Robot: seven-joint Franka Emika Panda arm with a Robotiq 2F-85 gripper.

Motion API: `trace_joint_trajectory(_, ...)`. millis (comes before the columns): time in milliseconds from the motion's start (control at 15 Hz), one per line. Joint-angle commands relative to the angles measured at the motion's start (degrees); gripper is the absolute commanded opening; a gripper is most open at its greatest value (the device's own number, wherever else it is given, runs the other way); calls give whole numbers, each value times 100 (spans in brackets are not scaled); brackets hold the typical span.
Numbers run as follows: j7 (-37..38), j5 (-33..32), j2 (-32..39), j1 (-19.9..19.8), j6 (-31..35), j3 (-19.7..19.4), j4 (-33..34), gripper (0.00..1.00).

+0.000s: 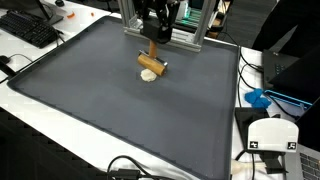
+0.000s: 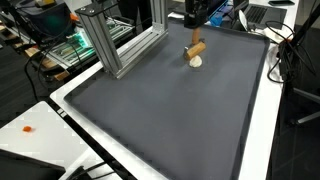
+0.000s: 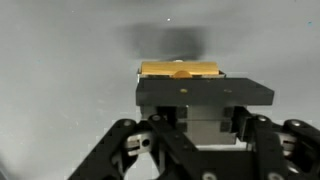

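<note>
The gripper is hanging straight down at upper centre, its jaws clasping the handle of a wooden roller over the grey mat.

hand — black, boxy | linkage bars with round pivots | grey inner body

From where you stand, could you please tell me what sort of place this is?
Probably a lab or workshop: an aluminium extrusion frame stands by a dark work mat, a keyboard lies nearby, and cables trail along the white bench.
</note>
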Motion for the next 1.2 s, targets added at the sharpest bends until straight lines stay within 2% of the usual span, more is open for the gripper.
trace_joint_trajectory(0, 254, -143, 184, 133, 40, -140, 147, 35)
trace_joint_trajectory(1133, 899, -388, 524, 235, 654, -452, 180, 35)
